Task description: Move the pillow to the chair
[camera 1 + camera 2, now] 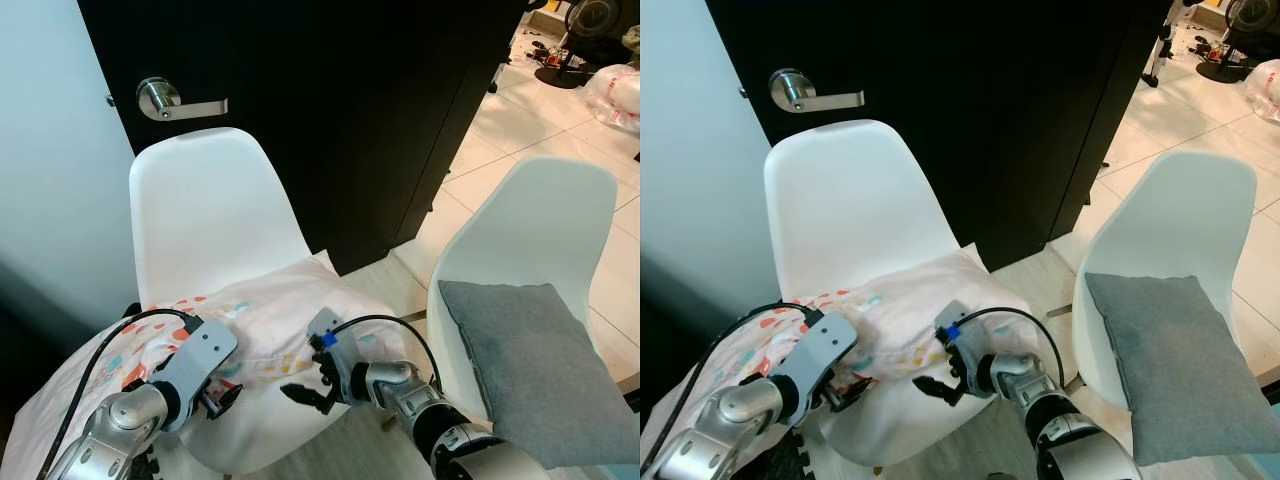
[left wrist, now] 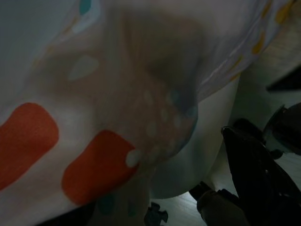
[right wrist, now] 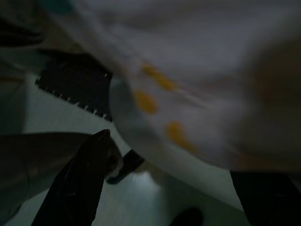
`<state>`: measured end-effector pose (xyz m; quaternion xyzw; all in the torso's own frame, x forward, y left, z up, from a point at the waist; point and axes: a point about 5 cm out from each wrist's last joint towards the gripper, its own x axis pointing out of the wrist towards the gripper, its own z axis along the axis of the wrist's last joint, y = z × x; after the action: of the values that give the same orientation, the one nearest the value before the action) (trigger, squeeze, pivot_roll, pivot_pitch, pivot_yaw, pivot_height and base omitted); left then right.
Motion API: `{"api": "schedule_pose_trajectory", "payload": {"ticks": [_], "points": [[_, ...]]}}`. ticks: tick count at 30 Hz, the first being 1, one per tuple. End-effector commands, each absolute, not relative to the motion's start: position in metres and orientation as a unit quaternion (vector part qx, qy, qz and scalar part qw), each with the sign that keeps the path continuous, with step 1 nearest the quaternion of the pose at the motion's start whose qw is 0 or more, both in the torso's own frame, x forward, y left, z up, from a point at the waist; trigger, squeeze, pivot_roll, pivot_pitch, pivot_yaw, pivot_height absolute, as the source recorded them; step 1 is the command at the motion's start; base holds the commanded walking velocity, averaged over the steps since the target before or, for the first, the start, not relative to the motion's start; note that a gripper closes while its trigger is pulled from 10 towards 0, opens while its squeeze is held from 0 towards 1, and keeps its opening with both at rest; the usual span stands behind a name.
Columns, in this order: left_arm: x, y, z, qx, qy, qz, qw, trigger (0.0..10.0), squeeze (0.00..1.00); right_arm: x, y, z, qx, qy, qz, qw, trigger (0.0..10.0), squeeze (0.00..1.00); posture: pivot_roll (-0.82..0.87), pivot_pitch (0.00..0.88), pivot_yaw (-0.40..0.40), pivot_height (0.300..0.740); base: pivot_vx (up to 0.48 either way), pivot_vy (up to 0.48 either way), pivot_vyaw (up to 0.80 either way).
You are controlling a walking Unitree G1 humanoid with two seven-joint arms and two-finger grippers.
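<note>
A pale pink pillow [image 1: 270, 320] with orange and teal spots lies across the seat of the left white chair [image 1: 205, 200], its left end draping off beneath my left arm. My left gripper [image 1: 225, 398] is at the pillow's front edge. One finger [image 2: 254, 174] stands far to the side and the spotted fabric hides the other, so it reads as open. My right gripper [image 1: 305, 393] is open just below the pillow's front edge near the seat's rim. Its two fingers [image 3: 80, 183] are spread wide, with the pillow [image 3: 197, 94] above them.
A second white chair [image 1: 545, 220] stands to the right and holds a grey cushion [image 1: 530, 360]. A black door [image 1: 350, 100] with a silver lever handle [image 1: 165, 100] stands close behind the left chair. Tiled floor with clutter [image 1: 600, 60] lies at the far right.
</note>
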<state>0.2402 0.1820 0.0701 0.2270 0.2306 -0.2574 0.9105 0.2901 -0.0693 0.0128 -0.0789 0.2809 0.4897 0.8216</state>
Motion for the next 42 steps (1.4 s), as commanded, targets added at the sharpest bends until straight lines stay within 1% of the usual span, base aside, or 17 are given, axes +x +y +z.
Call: {"api": "schedule_pose_trajectory", "payload": {"ticks": [1,2,4,5,10,13,15,19,24,29,32,34,36,38,39,41,42], "points": [[0.242,0.180,0.069,0.229,0.225,-0.254,0.912,10.0,0.00,0.286,-0.060,0.014,-0.069,0.272,0.525,0.804,10.0,0.00,0.00,0.125,-0.089,0.740,0.000,0.000,0.00],[0.242,0.179,0.069,0.230,0.223,-0.254,0.912,10.0,0.00,0.283,-0.049,0.024,-0.025,0.238,0.576,0.781,10.0,0.00,0.00,0.125,-0.088,0.740,0.000,0.000,0.00],[0.242,0.179,0.069,0.231,0.223,-0.254,0.912,10.0,0.00,0.282,-0.045,0.028,-0.002,0.224,0.596,0.771,10.0,0.00,0.00,0.125,-0.088,0.740,0.000,0.000,0.00],[0.243,0.179,0.070,0.236,0.220,-0.254,0.912,10.0,0.00,0.285,-0.041,0.042,0.070,0.196,0.621,0.755,10.0,0.00,0.00,0.126,-0.089,0.740,0.000,0.000,0.00],[0.245,0.179,0.071,0.241,0.220,-0.257,0.910,10.0,0.00,0.298,-0.040,0.054,0.118,0.185,0.592,0.775,10.0,0.00,-0.01,0.124,-0.089,0.740,0.000,0.000,0.00],[0.247,0.172,0.073,0.239,0.211,-0.271,0.908,10.0,0.00,0.305,-0.038,0.045,0.000,0.214,0.524,0.824,10.0,0.00,-0.01,0.121,-0.088,0.740,0.000,0.000,0.00],[0.248,0.167,0.076,0.233,0.203,-0.278,0.909,10.0,0.00,0.307,-0.038,0.039,-0.089,0.222,0.489,0.839,10.0,0.00,-0.01,0.119,-0.089,0.740,0.000,0.000,0.00],[0.249,0.158,0.083,0.212,0.182,-0.299,0.913,10.0,0.00,0.310,-0.037,0.036,-0.159,0.227,0.446,0.851,10.0,0.00,0.00,0.115,-0.091,0.740,0.000,0.000,0.00],[0.236,0.135,0.101,0.134,0.136,-0.376,0.907,10.0,0.00,0.310,-0.026,0.040,-0.277,0.178,0.456,0.827,10.0,0.00,0.01,0.113,-0.094,0.740,0.000,0.000,0.00],[0.227,0.134,0.118,0.092,0.103,-0.406,0.903,10.0,0.00,0.312,-0.019,0.044,-0.348,0.133,0.443,0.816,10.0,0.00,0.02,0.111,-0.095,0.740,0.000,0.000,0.00],[0.226,0.135,0.134,0.061,0.065,-0.410,0.908,10.0,0.00,0.313,-0.018,0.044,-0.354,0.127,0.427,0.822,10.0,0.00,0.02,0.110,-0.095,0.740,0.000,0.000,0.00],[0.235,0.142,0.145,0.042,0.033,-0.375,0.926,10.0,0.00,0.313,-0.019,0.043,-0.341,0.134,0.416,0.832,10.0,0.00,0.02,0.108,-0.093,0.740,0.000,0.000,0.00],[0.253,0.160,0.142,0.048,0.033,-0.285,0.957,10.0,0.00,0.314,-0.024,0.040,-0.289,0.165,0.399,0.854,10.0,0.00,0.02,0.106,-0.091,0.740,0.000,0.000,0.00],[0.270,0.190,0.121,0.069,0.076,-0.157,0.982,10.0,0.00,0.315,-0.039,0.034,-0.181,0.221,0.367,0.885,10.0,0.00,0.02,0.103,-0.086,0.740,0.000,0.000,0.00],[0.270,0.190,0.121,0.069,0.076,-0.157,0.982,10.0,0.00,0.315,-0.039,0.034,-0.181,0.221,0.367,0.885,10.0,0.00,0.02,0.103,-0.086,0.740,0.000,0.000,0.00],[0.270,0.200,0.108,0.045,0.079,-0.115,0.989,10.0,0.00,0.317,-0.054,0.031,-0.065,0.249,0.332,0.907,10.0,0.00,0.02,0.098,-0.084,0.740,0.000,0.000,0.00],[0.270,0.200,0.108,0.045,0.079,-0.115,0.989,10.0,0.00,0.317,-0.054,0.031,-0.065,0.249,0.332,0.907,10.0,0.00,0.02,0.098,-0.084,0.740,0.000,0.000,0.00]]}}
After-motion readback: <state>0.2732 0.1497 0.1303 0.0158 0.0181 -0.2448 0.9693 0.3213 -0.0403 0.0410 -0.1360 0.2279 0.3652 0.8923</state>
